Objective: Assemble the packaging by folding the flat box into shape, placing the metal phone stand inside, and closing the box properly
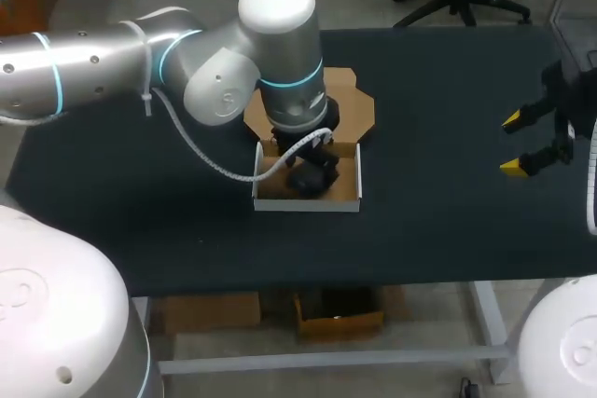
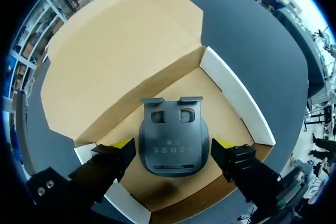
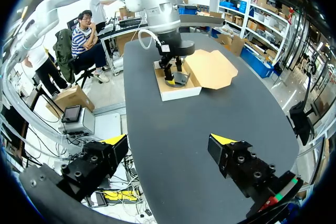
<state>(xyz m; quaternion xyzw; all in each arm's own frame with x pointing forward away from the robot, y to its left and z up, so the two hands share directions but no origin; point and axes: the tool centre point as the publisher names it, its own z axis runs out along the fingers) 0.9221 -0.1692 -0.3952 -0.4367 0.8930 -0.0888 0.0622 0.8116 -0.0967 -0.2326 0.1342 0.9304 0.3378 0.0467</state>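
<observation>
A shallow cardboard box (image 1: 308, 200) with white outer walls stands open at the table's middle, its brown lid (image 1: 354, 104) folded back flat behind it. A dark metal phone stand (image 2: 173, 145) lies flat on the box floor. My left gripper (image 2: 172, 148) hangs down into the box, open, one yellow-tipped finger on each side of the stand with a small gap to it. From above, the left arm (image 1: 280, 53) hides much of the box and the stand (image 1: 312, 177). My right gripper (image 1: 518, 144) is open and holds nothing, well off to the right of the box (image 3: 178, 87).
The dark table top (image 1: 438, 212) stretches wide around the box. The open lid (image 2: 115, 51) lies on the table beyond the box's far wall. A white cable (image 1: 201, 151) loops from the left arm down to its gripper.
</observation>
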